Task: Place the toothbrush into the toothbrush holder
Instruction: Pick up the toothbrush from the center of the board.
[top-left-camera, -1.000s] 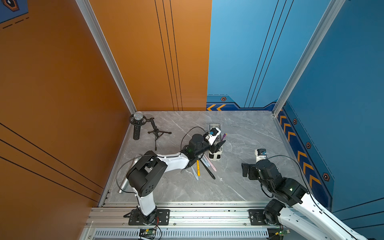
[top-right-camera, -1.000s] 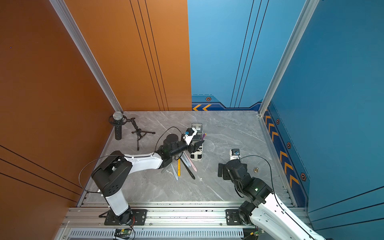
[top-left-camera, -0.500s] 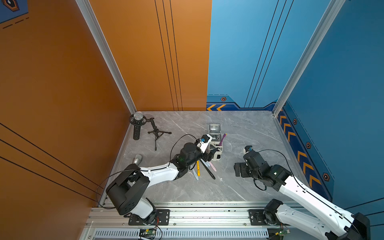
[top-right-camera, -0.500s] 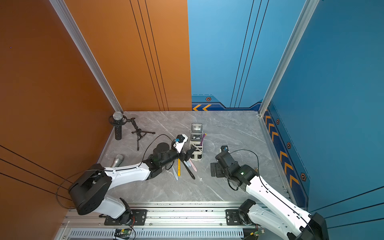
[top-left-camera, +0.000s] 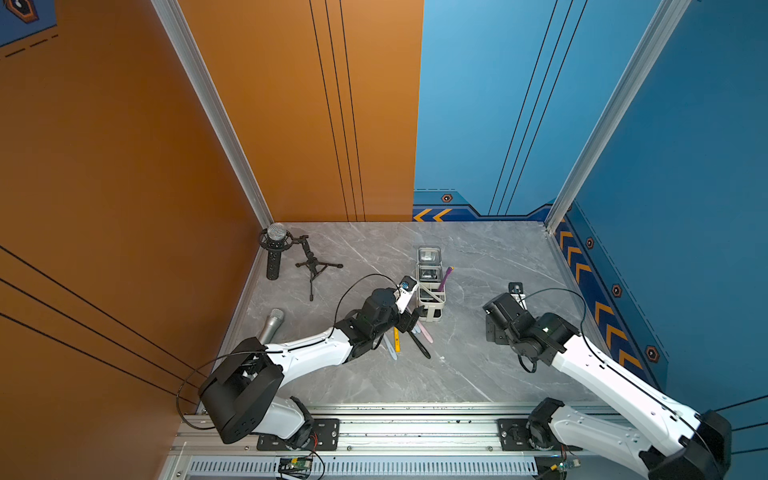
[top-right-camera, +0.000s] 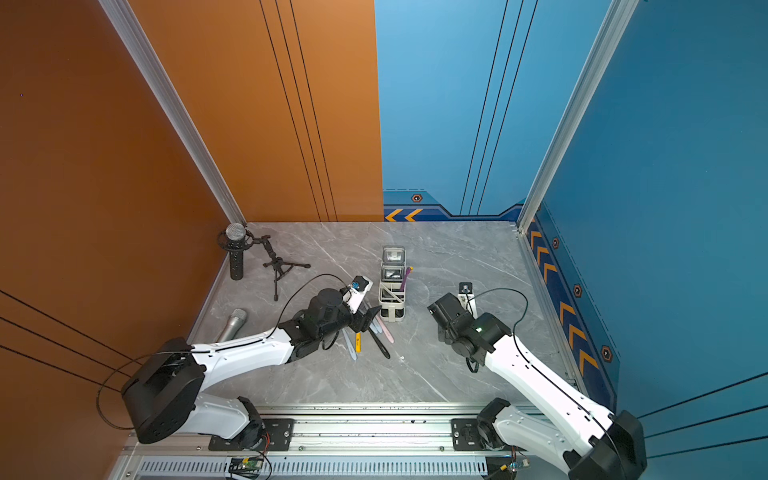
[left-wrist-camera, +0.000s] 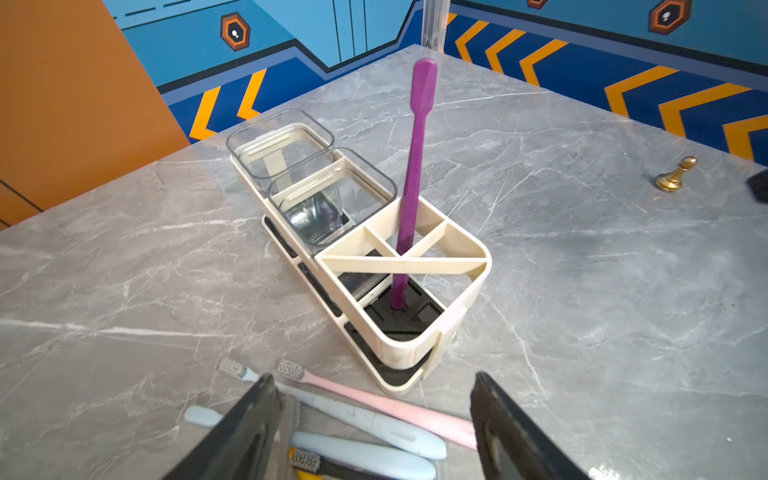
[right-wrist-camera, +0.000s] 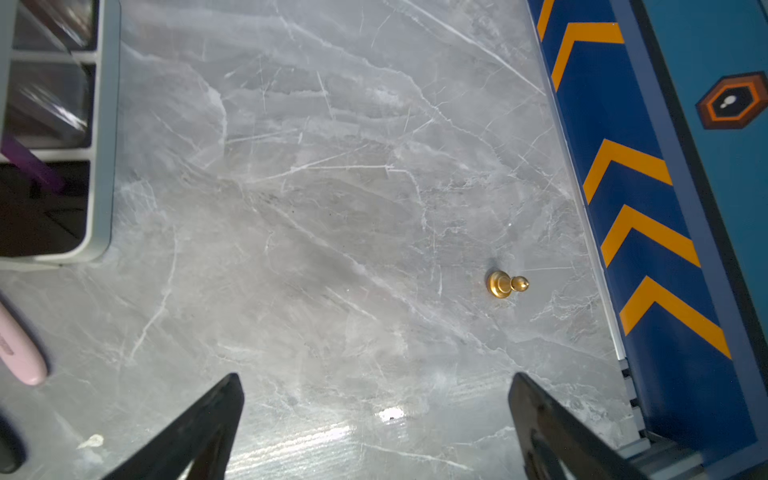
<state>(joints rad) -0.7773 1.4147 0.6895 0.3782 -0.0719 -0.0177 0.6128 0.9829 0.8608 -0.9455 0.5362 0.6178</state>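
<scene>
The white toothbrush holder (top-left-camera: 431, 308) (top-right-camera: 392, 311) (left-wrist-camera: 465, 245) stands mid-table. A purple toothbrush (left-wrist-camera: 411, 174) (top-left-camera: 445, 277) (top-right-camera: 405, 277) stands upright in its divided end compartment. My left gripper (left-wrist-camera: 372, 376) (top-left-camera: 413, 318) (top-right-camera: 370, 318) is open just short of that end, low over loose toothbrushes: a pink one (left-wrist-camera: 374, 399), two light blue ones (left-wrist-camera: 365, 419) and a black one (left-wrist-camera: 324, 463). Nothing is between its fingers. My right gripper (right-wrist-camera: 375, 375) (top-left-camera: 493, 322) (top-right-camera: 441, 320) hangs open and empty over bare table to the right of the holder.
A gold chess pawn (left-wrist-camera: 675, 174) (right-wrist-camera: 505, 284) stands near the right wall. A microphone in its mount (top-left-camera: 274, 249) and a small tripod (top-left-camera: 313, 266) are at the back left. A silver microphone (top-left-camera: 272, 324) lies by the left wall.
My left gripper has drawn back from above the holder toward the front, leaving the purple toothbrush standing in it. The right gripper has turned nearly on the spot, staying open.
</scene>
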